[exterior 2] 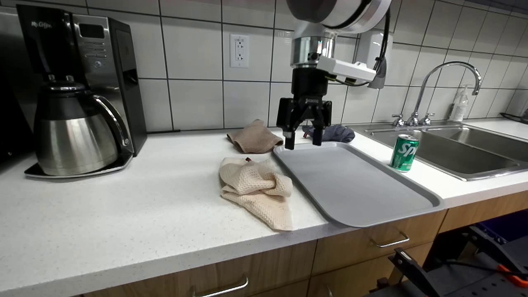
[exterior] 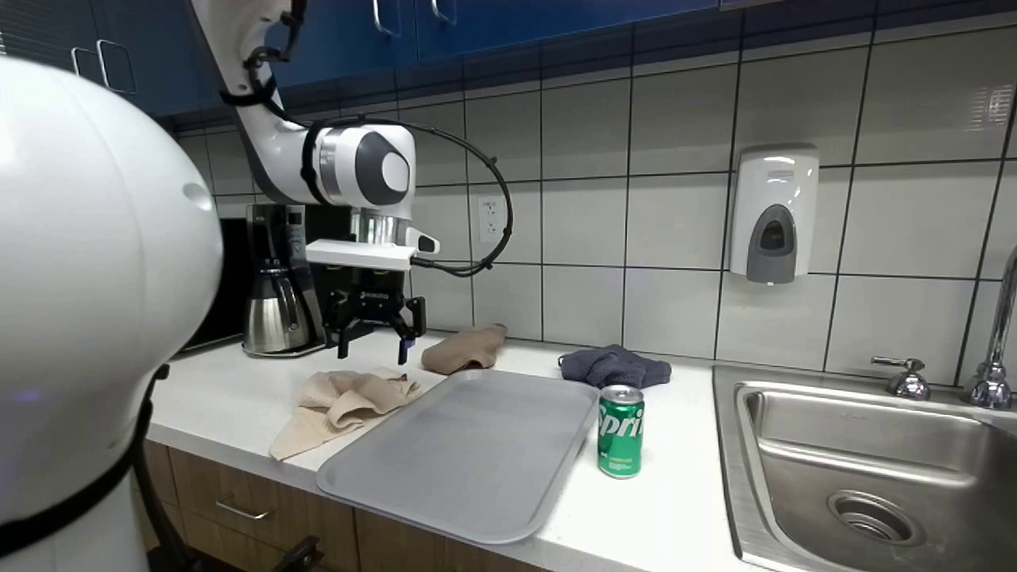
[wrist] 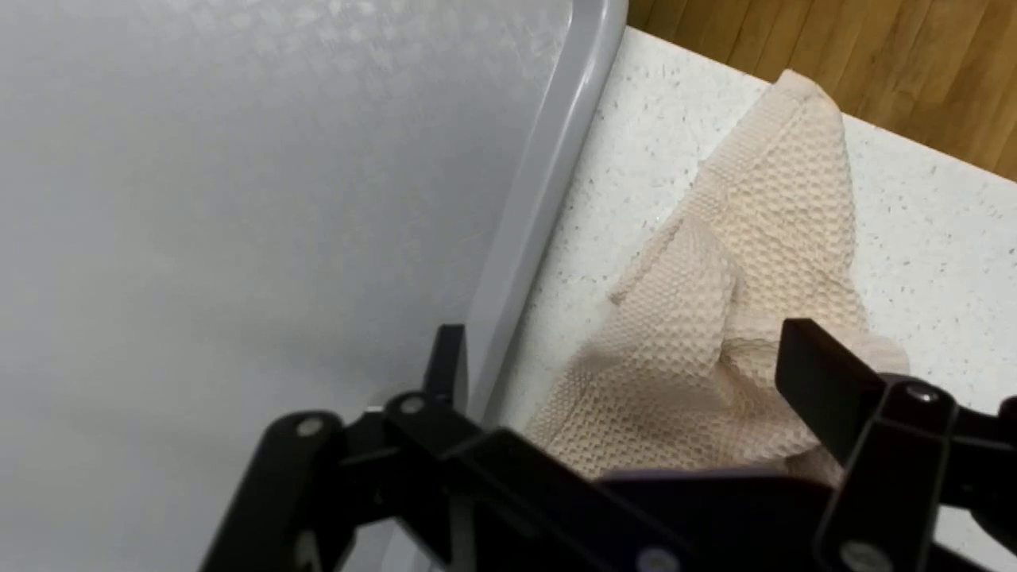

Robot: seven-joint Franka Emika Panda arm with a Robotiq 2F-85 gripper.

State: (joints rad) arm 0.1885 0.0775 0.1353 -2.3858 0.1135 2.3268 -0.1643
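My gripper (exterior: 373, 354) is open and empty, pointing down above the counter; it also shows in an exterior view (exterior 2: 303, 143) and the wrist view (wrist: 628, 338). A crumpled cream cloth (wrist: 786, 206) lies below it, and shows in both exterior views (exterior: 342, 405) (exterior 2: 258, 185). In the wrist view one finger is over the grey tray's rim and the other over the cloth. The flat grey tray (exterior: 469, 453) (exterior 2: 359, 181) (wrist: 278, 199) lies beside the cloth with nothing on it. A brown cloth (exterior: 465, 349) (exterior 2: 253, 138) lies behind, near the wall.
A green Sprite can (exterior: 620, 437) (exterior 2: 404, 153) stands upright beside the tray, on the sink side. A dark blue cloth (exterior: 613, 369) (exterior 2: 336, 134) lies behind the tray. A coffee maker (exterior 2: 103, 74) with steel carafe (exterior 2: 78, 140) stands at one end, a steel sink (exterior: 735, 477) at the other.
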